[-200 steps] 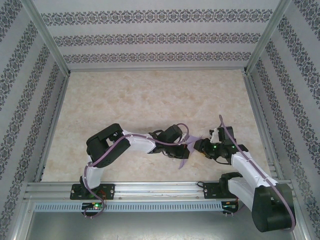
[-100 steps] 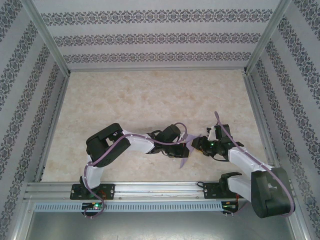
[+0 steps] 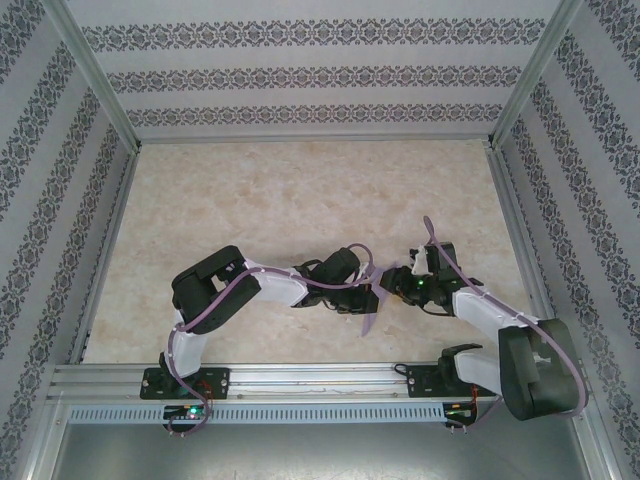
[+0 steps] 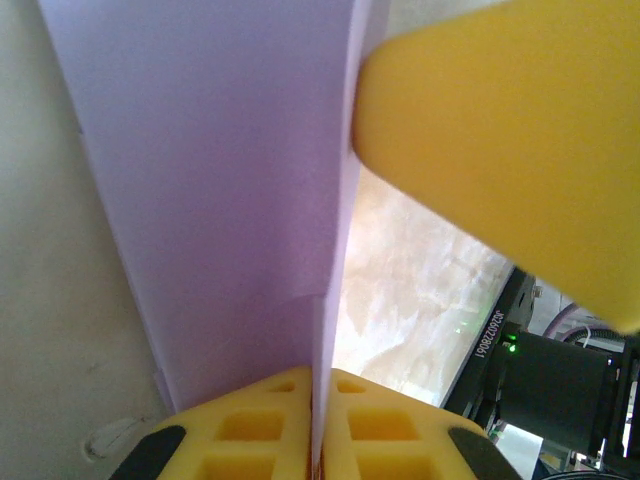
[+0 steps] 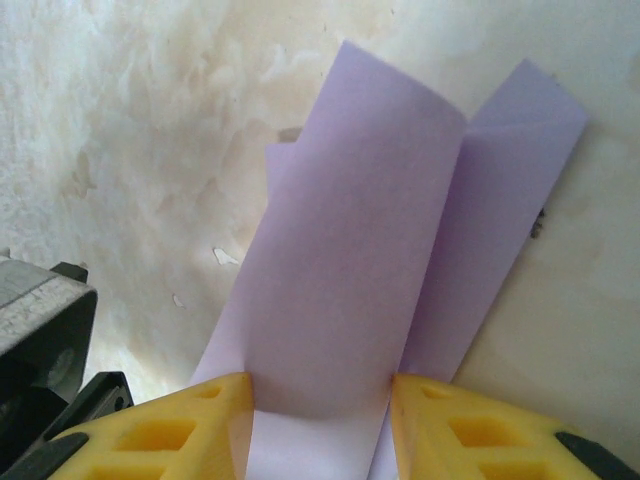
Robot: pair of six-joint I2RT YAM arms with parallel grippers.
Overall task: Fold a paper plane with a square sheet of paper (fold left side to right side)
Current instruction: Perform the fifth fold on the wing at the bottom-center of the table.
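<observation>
The left gripper [image 3: 360,297] reaches in from the left over the marbled desk [image 3: 280,200]. It is pressed together on the lavender paper plane [image 3: 370,312], with its yellow fingers [image 4: 250,440] pinching a folded edge. The paper plane is near the middle of the desk's near half, between the two grippers, and its narrow tip points toward the near edge. To the right, the right gripper [image 3: 393,287] has its fingers [image 5: 180,430] apart with a wide flap of paper between them. It does not grip the flap yet.
</observation>
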